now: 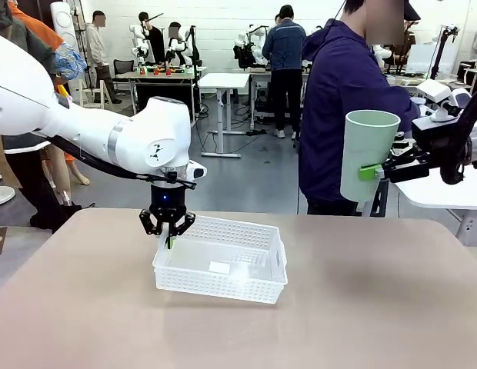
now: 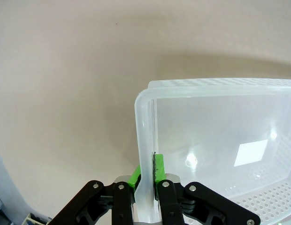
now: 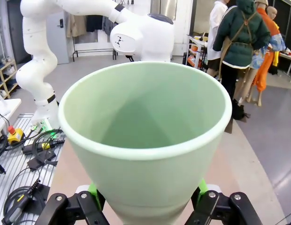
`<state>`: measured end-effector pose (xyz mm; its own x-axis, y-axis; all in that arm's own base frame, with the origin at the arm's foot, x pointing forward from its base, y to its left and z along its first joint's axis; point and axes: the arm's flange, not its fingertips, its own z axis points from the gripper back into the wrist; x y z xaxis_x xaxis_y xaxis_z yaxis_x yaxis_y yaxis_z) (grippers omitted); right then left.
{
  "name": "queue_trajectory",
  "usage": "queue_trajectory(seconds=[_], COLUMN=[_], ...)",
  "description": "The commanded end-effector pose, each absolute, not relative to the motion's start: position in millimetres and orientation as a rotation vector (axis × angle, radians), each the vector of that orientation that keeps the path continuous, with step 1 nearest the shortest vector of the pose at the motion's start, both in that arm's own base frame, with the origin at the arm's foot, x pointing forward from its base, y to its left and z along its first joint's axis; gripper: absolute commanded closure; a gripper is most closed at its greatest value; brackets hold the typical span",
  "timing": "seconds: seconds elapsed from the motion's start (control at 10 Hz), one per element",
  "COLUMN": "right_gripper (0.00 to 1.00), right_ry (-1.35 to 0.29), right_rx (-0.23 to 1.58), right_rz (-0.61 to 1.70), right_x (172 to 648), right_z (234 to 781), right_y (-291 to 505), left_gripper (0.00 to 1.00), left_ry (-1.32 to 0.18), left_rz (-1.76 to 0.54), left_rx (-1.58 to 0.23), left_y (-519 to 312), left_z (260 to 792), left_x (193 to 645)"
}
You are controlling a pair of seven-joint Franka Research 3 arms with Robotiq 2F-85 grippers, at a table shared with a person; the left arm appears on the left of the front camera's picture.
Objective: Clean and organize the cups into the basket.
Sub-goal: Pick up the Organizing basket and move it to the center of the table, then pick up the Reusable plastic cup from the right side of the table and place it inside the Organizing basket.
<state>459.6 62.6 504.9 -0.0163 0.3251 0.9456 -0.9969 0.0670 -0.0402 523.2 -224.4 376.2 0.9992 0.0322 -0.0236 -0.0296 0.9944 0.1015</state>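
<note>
Steadying basket (image 1: pixel 223 288) rim in clamped left gripper (image 2: pixel 148 168), clasping mint cup (image 1: pixel 368 146) in right gripper (image 1: pixel 368 172), up right of basket; next, lower inside.

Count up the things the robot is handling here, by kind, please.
Mint green cup: 1, held up by the right gripper
White basket: 1, its rim pinched by the left gripper
Total: 2
</note>
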Motion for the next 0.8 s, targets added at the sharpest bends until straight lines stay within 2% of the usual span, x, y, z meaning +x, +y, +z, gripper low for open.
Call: queue_trajectory(seconds=[0.0,0.1,0.2,0.4,0.5,0.7], right_gripper=[0.95,0.95,0.17,0.17,0.17,0.17], right_ry=[-1.024,-1.024,-1.017,-0.692,-0.545,-0.363], right_rx=[0.904,0.904,0.898,0.683,0.588,0.494], right_rz=[1.329,1.329,1.315,1.569,1.604,1.598], right_x=[459.1,459.1,459.6,448.3,455.1,480.0], right_z=[505.7,505.7,504.9,526.5,534.6,533.1], right_y=[62.7,62.7,62.7,149.8,190.3,264.6], left_gripper=[1.00,1.00,1.00,1.00,1.00,1.00], left_ry=[0.026,0.025,0.025,0.025,0.025,0.025], left_rz=[0.054,0.031,0.031,0.031,0.031,0.031], left_rx=[0.091,0.101,0.101,0.101,0.101,0.101], left_y=[-221.4,-224.4,-224.4,-224.4,-224.4,-224.4], left_z=[378.8,376.2,376.2,376.2,376.2,376.2], left_x=[526.7,523.2,523.2,523.2,523.2,523.2])
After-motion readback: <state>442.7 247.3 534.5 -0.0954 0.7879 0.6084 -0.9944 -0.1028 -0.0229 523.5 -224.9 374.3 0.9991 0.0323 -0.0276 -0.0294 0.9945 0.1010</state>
